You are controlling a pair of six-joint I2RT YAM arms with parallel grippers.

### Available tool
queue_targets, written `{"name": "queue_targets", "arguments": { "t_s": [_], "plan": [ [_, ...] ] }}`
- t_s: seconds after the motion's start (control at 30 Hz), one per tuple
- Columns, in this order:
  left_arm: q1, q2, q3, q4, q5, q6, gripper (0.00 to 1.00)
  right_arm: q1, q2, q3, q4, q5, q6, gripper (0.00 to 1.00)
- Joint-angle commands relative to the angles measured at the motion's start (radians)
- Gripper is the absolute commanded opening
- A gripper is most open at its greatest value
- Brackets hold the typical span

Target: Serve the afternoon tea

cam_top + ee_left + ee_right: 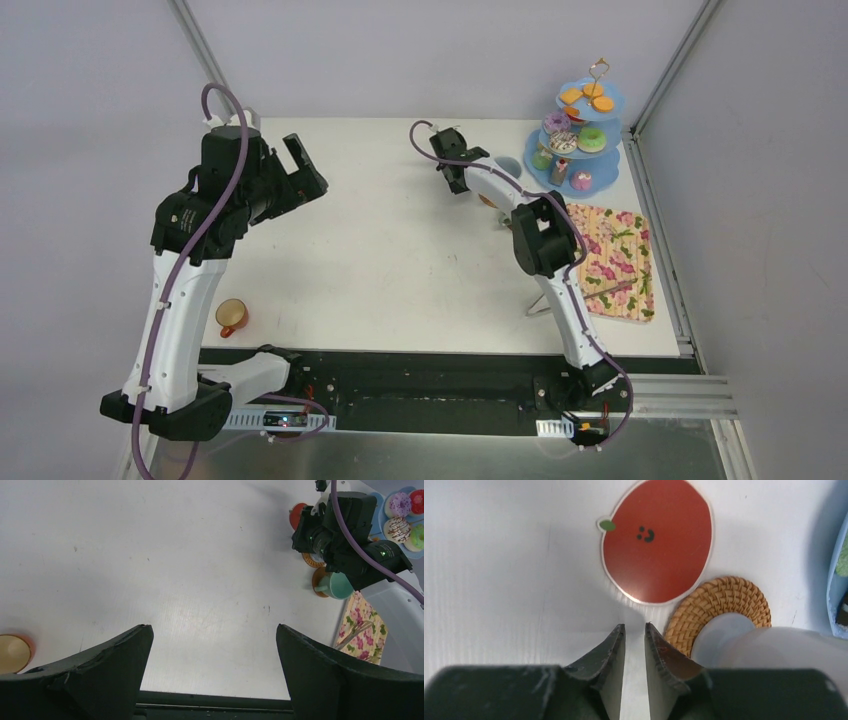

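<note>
Down at the table top with right fingers [619, 642] nearly closed, empty, at 6 o'clock of flat red apple-shaped coaster [656, 542]; grey-blue cup [736, 636] on round woven coaster [724, 597] at its 4 o'clock; left fingers [305, 170] wide open.

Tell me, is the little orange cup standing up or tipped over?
Standing up: the small orange cup sits on the white table, its round mouth facing upward.

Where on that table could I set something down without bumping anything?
The widest bare stretch is the table's middle, between the left tool, the orange cup near the front-left edge and the right arm. The far-right corner is crowded: three-tier stand, red coaster, woven coaster, mint cup, right tool, with the floral tray just nearer.
</note>
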Motion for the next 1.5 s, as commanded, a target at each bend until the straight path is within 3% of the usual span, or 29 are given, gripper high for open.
{"name": "queue_targets", "arguments": {
  "t_s": [0.0,0.47,0.7,0.8,0.97,1.07,1.27,1.37,1.47],
  "plan": [
    [0.014,-0.008,0.031,-0.012,-0.01,0.011,1.0,-0.005,0.067,0.084,0.015,0.009,-0.002,0.24],
    [0.022,0.038,0.083,-0.06,-0.004,0.072,1.0,-0.04,0.164,0.193,0.061,0.057,-0.028,0.23],
    [0.022,0.051,0.09,-0.077,0.009,0.092,1.0,-0.051,0.158,0.257,0.079,-0.065,-0.019,0.26],
    [0.022,0.042,0.065,-0.068,0.008,0.086,1.0,-0.041,0.104,0.292,0.074,-0.117,0.008,0.31],
    [0.022,0.018,-0.021,-0.01,-0.003,0.04,1.0,0.007,-0.114,0.302,0.025,-0.185,0.132,0.48],
    [0.022,0.025,-0.089,-0.006,-0.015,-0.041,0.98,0.006,-0.283,0.208,-0.028,-0.342,0.328,0.52],
    [0.066,0.036,-0.259,-0.066,-0.1,-0.211,0.97,-0.013,-0.601,-0.247,-0.082,-0.591,0.49,0.56],
    [0.158,0.077,-0.301,-0.121,-0.14,-0.223,0.97,-0.011,-0.72,-0.388,-0.123,-0.658,0.484,0.57],
    [0.316,0.095,-0.354,-0.122,-0.14,-0.218,0.96,-0.011,-0.832,-0.497,-0.147,-0.691,0.494,0.58]
  ]
}}
